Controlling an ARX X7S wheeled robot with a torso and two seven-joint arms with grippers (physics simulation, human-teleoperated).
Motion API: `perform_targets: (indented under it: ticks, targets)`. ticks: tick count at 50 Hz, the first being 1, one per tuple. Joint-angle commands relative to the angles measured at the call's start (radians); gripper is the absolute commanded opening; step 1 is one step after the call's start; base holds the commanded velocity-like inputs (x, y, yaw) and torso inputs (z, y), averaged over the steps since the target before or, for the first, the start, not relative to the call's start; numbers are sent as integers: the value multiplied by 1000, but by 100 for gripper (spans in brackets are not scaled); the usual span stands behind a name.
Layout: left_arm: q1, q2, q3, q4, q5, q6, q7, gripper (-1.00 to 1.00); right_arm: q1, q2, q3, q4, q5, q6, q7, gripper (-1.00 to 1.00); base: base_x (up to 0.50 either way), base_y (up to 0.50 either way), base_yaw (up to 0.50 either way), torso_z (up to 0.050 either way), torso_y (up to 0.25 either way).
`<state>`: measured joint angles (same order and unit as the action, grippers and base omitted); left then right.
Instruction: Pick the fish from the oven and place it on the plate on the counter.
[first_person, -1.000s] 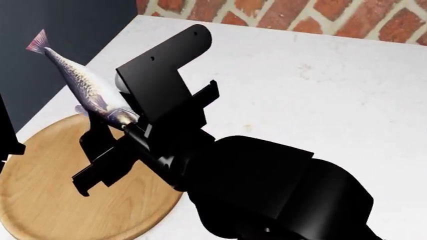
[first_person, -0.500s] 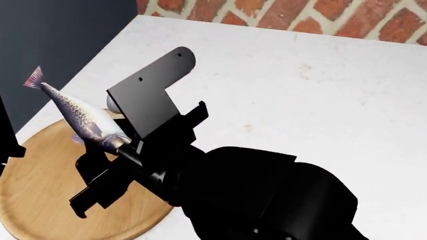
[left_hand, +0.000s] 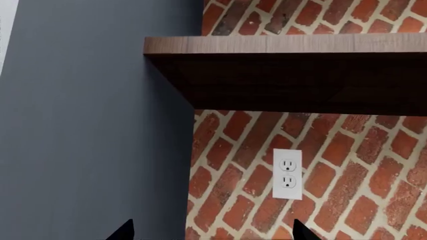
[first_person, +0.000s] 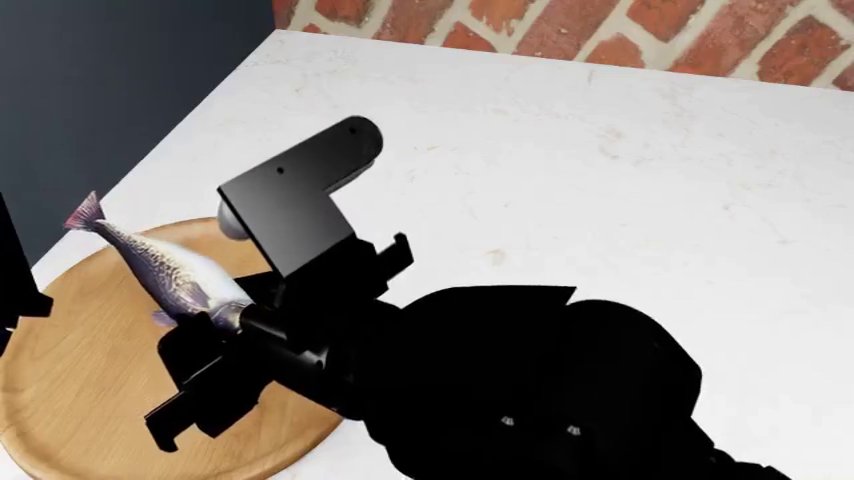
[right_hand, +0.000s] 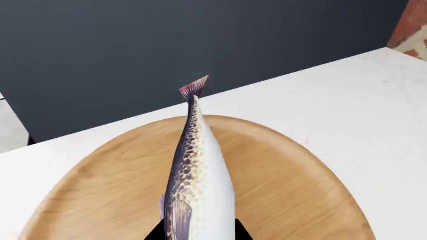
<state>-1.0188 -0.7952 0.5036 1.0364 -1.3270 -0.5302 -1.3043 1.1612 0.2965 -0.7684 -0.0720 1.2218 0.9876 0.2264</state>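
Note:
My right gripper (first_person: 238, 318) is shut on the head end of the fish (first_person: 150, 262), a silvery speckled body with a pinkish tail that points up and away. It hangs just over the round wooden plate (first_person: 80, 390) on the white counter (first_person: 601, 200). In the right wrist view the fish (right_hand: 197, 170) runs out from between the fingertips (right_hand: 199, 236) above the plate (right_hand: 293, 185). My left gripper (left_hand: 210, 235) shows only two dark fingertips (left_hand: 123, 231) set wide apart, open and empty, facing a brick wall. The oven is out of view.
A dark grey panel (first_person: 120, 90) stands left of the counter. A brick wall (first_person: 601, 30) runs along its back. The left wrist view shows a wooden shelf (left_hand: 287, 70) and a white wall socket (left_hand: 287, 173). A black object (first_person: 16, 270) stands at the left edge.
My right gripper has come down and to the left with the fish, from above the plate's far rim to low over the plate. The fish's tail has dropped.

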Motion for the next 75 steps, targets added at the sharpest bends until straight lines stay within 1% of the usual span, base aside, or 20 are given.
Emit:
perform_targets:
  ticks: [1, 26, 38, 75]
  targets:
    - [21, -8, 16, 0, 27, 27, 7, 100, 11, -1, -12, 10, 12, 31, -4, -100, 0, 0, 0, 0, 0]
    - [30, -34, 50, 1, 52, 71, 6, 100, -12, -17, -57, 61, -38, -9, -47, -100, 0, 0, 0, 0, 0]
    - [33, -52, 66, 2, 61, 96, 5, 100, -20, -22, -66, 63, -36, -12, -45, -100, 0, 0, 0, 0, 0]
    - [8, -64, 119, -5, 74, 133, 0, 100, -13, -17, -75, 66, -25, -11, -38, -100, 0, 0, 1, 0, 0]
